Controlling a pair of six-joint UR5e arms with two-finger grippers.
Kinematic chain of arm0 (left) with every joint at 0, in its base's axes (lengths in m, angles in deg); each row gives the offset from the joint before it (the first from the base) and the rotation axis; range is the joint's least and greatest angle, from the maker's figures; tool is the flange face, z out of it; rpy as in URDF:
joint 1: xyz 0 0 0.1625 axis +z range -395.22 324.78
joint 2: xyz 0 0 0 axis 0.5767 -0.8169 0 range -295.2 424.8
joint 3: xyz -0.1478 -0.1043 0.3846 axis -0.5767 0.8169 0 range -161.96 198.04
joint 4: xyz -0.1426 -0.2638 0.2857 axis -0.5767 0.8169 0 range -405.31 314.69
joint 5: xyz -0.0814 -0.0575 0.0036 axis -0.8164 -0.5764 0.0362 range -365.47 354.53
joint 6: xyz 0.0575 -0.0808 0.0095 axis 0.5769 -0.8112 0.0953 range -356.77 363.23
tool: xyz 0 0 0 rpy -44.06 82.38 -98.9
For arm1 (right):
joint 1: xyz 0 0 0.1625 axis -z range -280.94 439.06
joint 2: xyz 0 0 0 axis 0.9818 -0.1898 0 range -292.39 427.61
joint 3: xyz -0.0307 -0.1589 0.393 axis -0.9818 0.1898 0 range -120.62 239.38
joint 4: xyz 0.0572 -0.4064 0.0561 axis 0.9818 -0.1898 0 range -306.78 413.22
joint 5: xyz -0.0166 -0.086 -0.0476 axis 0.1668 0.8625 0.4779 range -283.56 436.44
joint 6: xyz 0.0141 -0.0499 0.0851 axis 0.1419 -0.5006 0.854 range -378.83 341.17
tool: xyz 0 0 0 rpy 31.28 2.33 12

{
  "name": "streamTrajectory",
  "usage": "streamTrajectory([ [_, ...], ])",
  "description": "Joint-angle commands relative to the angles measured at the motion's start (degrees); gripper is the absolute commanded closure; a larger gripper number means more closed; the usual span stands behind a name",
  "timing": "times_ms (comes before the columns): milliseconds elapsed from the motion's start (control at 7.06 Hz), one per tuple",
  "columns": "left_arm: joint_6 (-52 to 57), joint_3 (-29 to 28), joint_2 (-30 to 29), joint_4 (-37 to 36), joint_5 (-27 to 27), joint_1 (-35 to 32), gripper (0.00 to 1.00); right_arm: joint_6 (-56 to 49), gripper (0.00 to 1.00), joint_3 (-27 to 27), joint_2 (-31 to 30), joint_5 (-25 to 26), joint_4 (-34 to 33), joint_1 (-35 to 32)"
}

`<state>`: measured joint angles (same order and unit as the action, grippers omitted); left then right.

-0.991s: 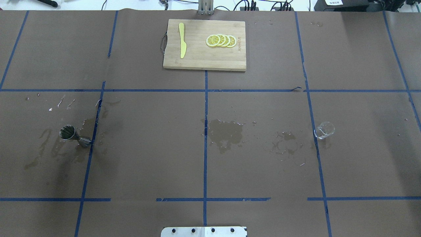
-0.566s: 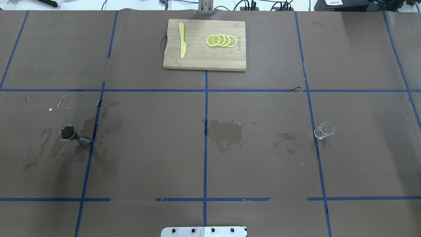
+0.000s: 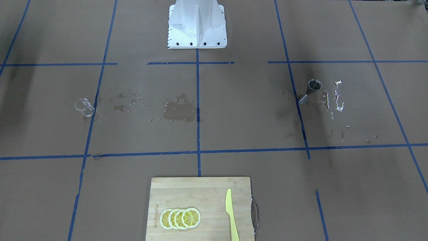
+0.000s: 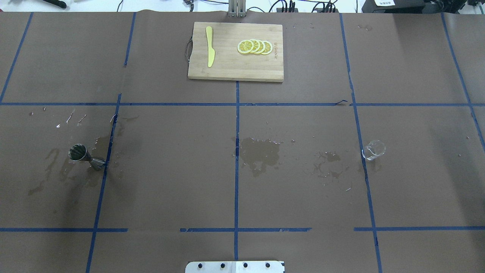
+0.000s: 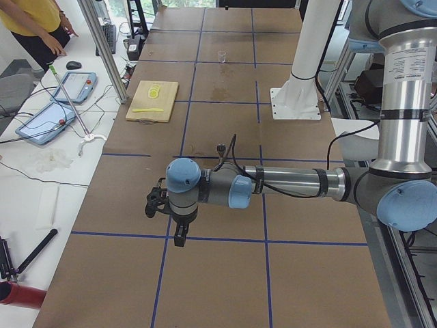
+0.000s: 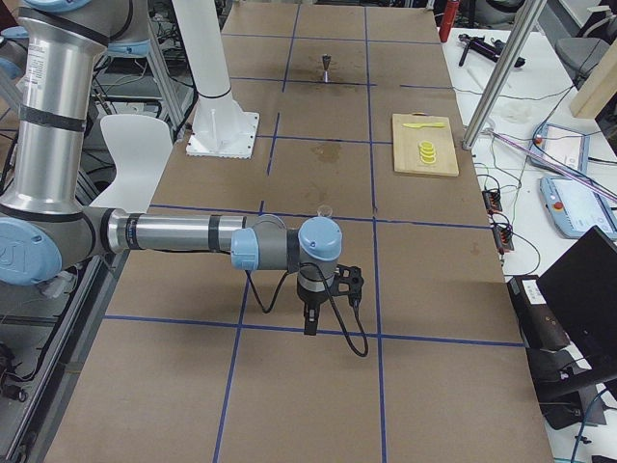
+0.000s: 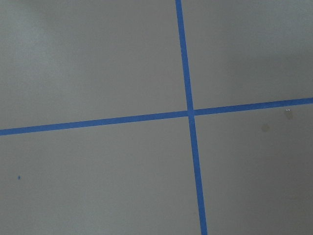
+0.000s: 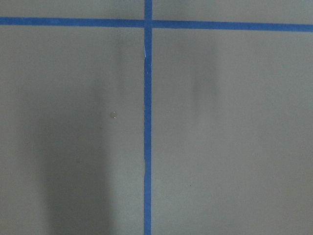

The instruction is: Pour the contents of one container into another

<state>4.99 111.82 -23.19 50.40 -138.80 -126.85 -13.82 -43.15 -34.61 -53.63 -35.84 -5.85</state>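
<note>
A small clear glass beaker (image 4: 373,149) stands on the brown paper-covered table (image 4: 170,182), on the robot's right. A shiny steel hourglass jigger (image 4: 86,156) stands well apart on its left, probably one per arm. Neither is held. I cannot tell whether the left pincer (image 5: 179,238) or right pincer (image 6: 310,326) is open. Nothing has moved since a second ago.
</note>
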Motion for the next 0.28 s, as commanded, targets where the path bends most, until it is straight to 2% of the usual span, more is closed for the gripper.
streamTrajectory([
  [0,0.0,0.0,-0.1,0.0,0.0,0.0,0.0,0.0,0.0,0.0,0.0,0.0,0.0,0.0],
  [142,0.0,0.0,-0.1,0.0,-0.1,0.0,0.0,0.0,0.0,0.0,0.0,0.0,0.0,0.0],
])
